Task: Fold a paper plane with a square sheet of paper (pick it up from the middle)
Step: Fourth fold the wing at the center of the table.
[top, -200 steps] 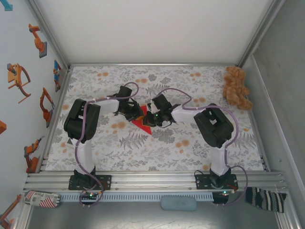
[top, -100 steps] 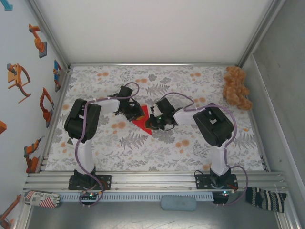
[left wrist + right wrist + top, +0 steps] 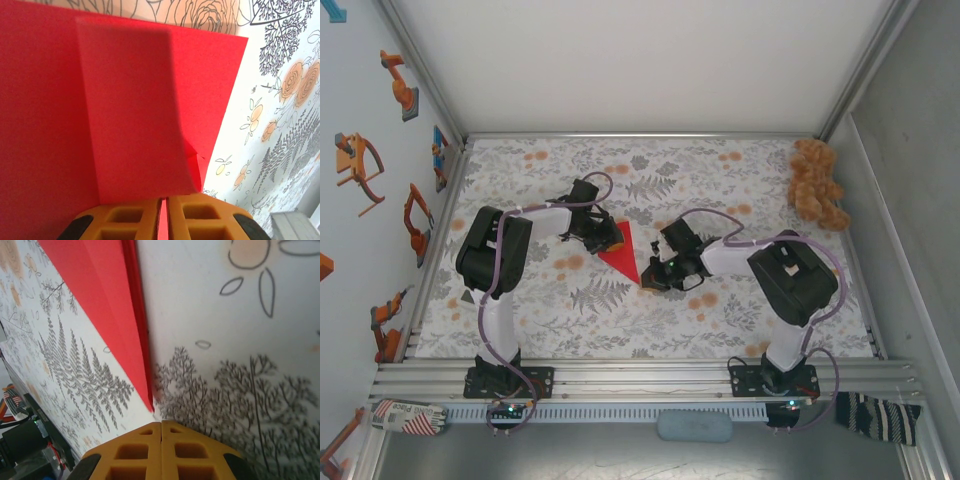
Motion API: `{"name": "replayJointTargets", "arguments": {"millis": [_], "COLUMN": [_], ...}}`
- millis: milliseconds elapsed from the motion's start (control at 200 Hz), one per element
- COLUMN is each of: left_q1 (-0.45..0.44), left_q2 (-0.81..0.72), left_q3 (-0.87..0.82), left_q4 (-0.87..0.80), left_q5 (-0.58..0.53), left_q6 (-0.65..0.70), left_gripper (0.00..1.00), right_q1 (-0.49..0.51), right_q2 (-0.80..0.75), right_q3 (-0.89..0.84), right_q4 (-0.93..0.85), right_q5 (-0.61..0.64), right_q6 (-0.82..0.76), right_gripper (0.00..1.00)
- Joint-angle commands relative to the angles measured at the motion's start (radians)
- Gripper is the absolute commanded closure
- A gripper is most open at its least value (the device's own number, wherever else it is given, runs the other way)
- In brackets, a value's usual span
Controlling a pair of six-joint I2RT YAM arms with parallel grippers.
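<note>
The square sheet of paper [image 3: 622, 256], bright red, lies on the flowered table folded into a narrow wedge with a sharp tip pointing toward the near edge. My left gripper [image 3: 604, 238] is at its far left edge, shut on it. In the left wrist view a red sliver runs between the orange fingers of the left gripper [image 3: 163, 220], and a raised flap of the paper [image 3: 125, 110] stands ahead. My right gripper [image 3: 648, 281] sits just off the tip, shut and empty. In the right wrist view the right gripper [image 3: 161, 432] has its fingers touching, a little short of the paper [image 3: 107, 305].
A brown teddy bear [image 3: 816, 185] sits at the far right corner of the flowered tablecloth [image 3: 720, 180]. White walls and metal rails close in the table on all sides. Open cloth stretches to the right of and nearer than the paper.
My right gripper has drawn back from over the paper toward the near right and now sits off its tip, and the right arm has swung right. The left gripper has stayed put.
</note>
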Motion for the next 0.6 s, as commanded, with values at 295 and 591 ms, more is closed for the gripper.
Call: {"name": "replayJointTargets", "arguments": {"millis": [295, 591], "left_q1": [-0.016, -0.017], "left_q2": [0.094, 0.073], "left_q3": [-0.038, -0.032], "left_q4": [-0.118, -0.114], "left_q5": [-0.105, -0.082], "left_q6": [0.018, 0.014], "left_gripper": [0.85, 0.85], "right_q1": [0.005, 0.014], "right_q2": [0.056, 0.191], "right_q3": [0.215, 0.293], "right_q4": [0.014, -0.032], "right_q5": [0.134, 0.118], "right_q6": [-0.051, -0.076], "right_gripper": [0.98, 1.0]}}
